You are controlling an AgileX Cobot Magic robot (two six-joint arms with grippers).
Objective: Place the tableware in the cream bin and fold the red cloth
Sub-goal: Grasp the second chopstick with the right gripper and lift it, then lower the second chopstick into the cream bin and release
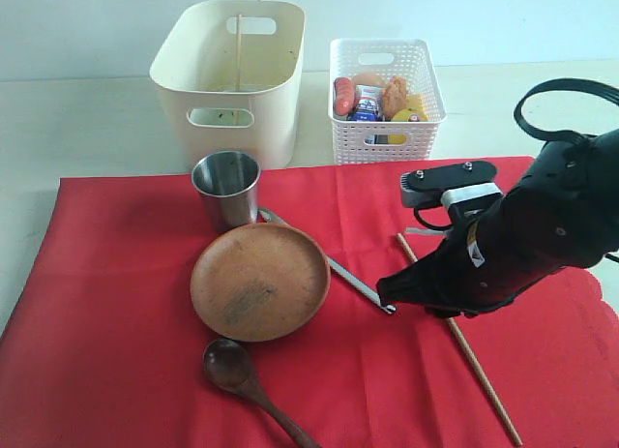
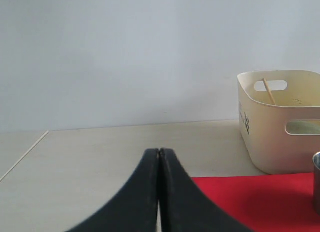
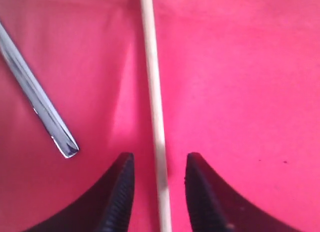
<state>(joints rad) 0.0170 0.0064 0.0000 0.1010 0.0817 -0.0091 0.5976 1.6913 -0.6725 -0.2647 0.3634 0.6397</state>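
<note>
Red cloth covers most of the pale table, its far edge at the foot of the cream bin and near a white lattice basket of food. A plain pale wall stands behind. One chopstick leans inside the bin. The steel cup, wooden plate, knife, spoon and second chopstick lie on the cloth. The right fingers, narrowly parted, straddle that second chopstick without pinching it. The left fingers are pressed together on nothing, over the table by the cloth's corner.
</note>
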